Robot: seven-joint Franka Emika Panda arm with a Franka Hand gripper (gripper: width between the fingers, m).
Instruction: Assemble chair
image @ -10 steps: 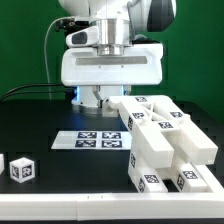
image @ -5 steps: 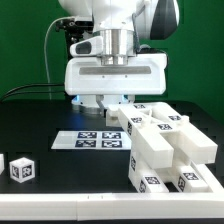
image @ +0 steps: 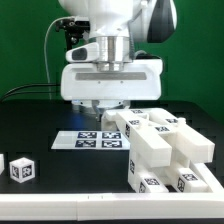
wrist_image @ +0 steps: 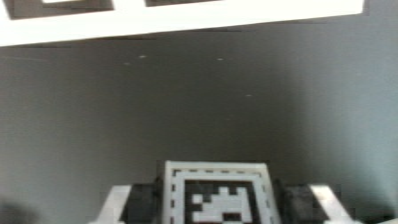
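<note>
The pincer (image: 100, 106) hangs above the counter (image: 40, 130), its fingers (wrist_image: 128, 200) clamped on a small tagged chair part (wrist_image: 217, 195), probably lifted clear for fitting. The half-built chair (image: 165, 150) lies at four o'clock from it, and the marker board (image: 100, 138) at six.

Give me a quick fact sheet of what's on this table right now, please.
Table: black
Main piece: stepped white chair built of tagged blocks, on the exterior view's right
Loose part: small tagged white cube, on the exterior view's left
Flat sheet: marker board, mid-table
Robot arm: low over the chair's far end
Grip: fingers clamped on a tagged white piece
</note>
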